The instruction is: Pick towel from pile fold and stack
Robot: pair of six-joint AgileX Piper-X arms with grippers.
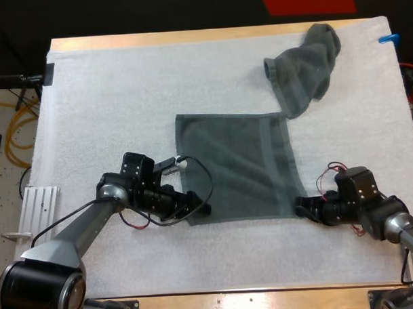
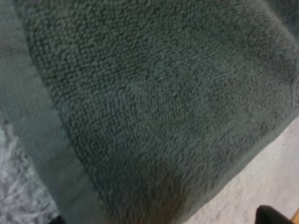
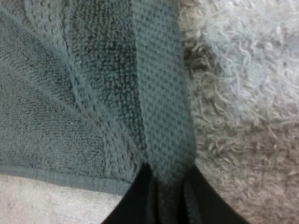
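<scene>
Currently the flat towel (image 1: 237,163) lies spread on the white mat (image 1: 123,89) near the middle of the worktop (image 1: 189,37); the crumpled towel (image 1: 305,66) sits by the far right corner, its near end at the flat towel's far right corner. My right gripper (image 1: 302,207) is at the flat towel's near right corner, jaws clenched on its edge band; my left gripper (image 1: 198,208) is at the near left corner; whether it grips I cannot tell.

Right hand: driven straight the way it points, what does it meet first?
The spread towel: the right hand is shut on its near right corner and points across it. Farther along that line is the left hand, though depth is unclear.
</scene>
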